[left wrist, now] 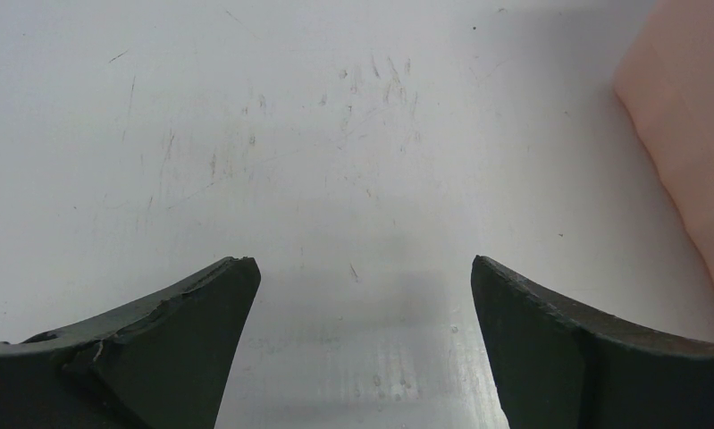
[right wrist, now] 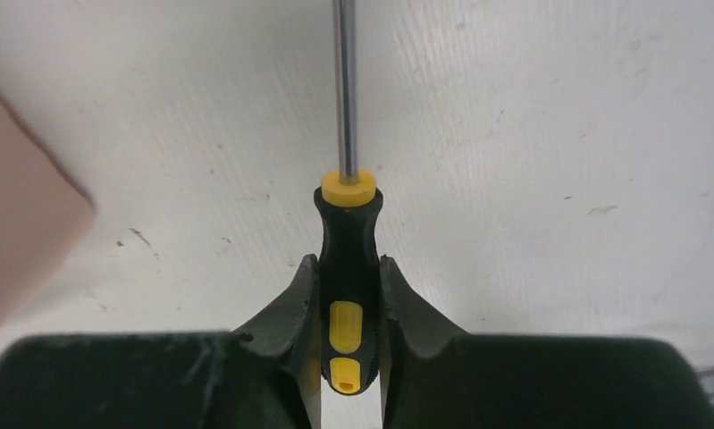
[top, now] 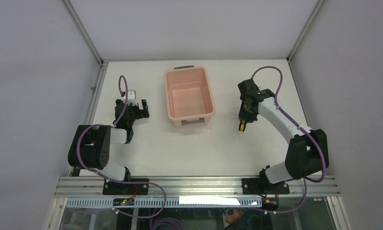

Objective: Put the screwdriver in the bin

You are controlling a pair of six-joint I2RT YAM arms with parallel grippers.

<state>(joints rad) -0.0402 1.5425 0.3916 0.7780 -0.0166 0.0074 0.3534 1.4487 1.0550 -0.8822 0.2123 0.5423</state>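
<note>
Firmly, right tool clamps screwdriver (by handle) near the bin.

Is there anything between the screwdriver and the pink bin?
No. In the top view, only bare white table lies between the screwdriver, held by the right gripper, and the bin.

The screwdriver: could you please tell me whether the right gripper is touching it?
Touching. The right wrist view shows the right gripper clamped on the screwdriver, fingers pressed against both sides of its handle.
</note>
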